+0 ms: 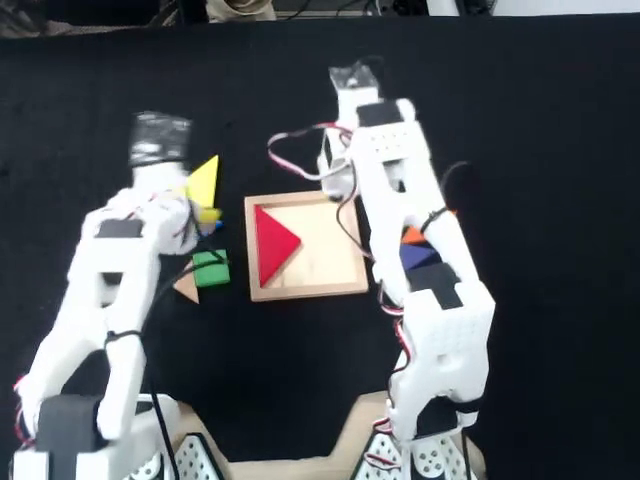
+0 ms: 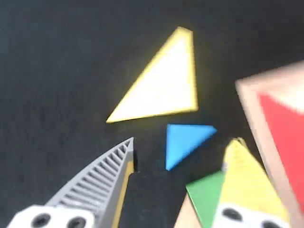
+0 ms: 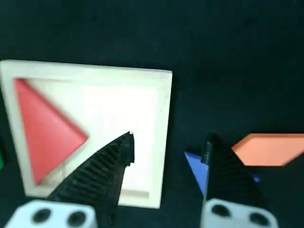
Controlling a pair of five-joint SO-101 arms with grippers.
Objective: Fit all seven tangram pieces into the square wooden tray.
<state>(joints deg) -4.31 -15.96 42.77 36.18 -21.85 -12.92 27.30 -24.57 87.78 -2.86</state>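
The square wooden tray [image 1: 325,262] lies mid-table with a red triangle [image 1: 272,243] in its left part. My left gripper [image 2: 183,140] hangs open just above a small blue triangle [image 2: 184,141]. A large yellow triangle [image 2: 164,85] lies beyond it. A green square [image 2: 206,197] and a tan triangle [image 1: 186,288] lie on the gripper's near side, left of the tray. My right gripper [image 3: 169,137] is open over the tray's right rim [image 3: 164,142]. Beside that rim lie a dark blue piece [image 3: 194,167] and an orange parallelogram [image 3: 268,149], both partly hidden by the right arm [image 1: 400,180] in the high view.
Black cloth covers the table. The arm bases stand at the near edge. Open cloth lies far left, far right and behind the tray. A loop of cable [image 1: 295,150] hangs by the tray's back edge.
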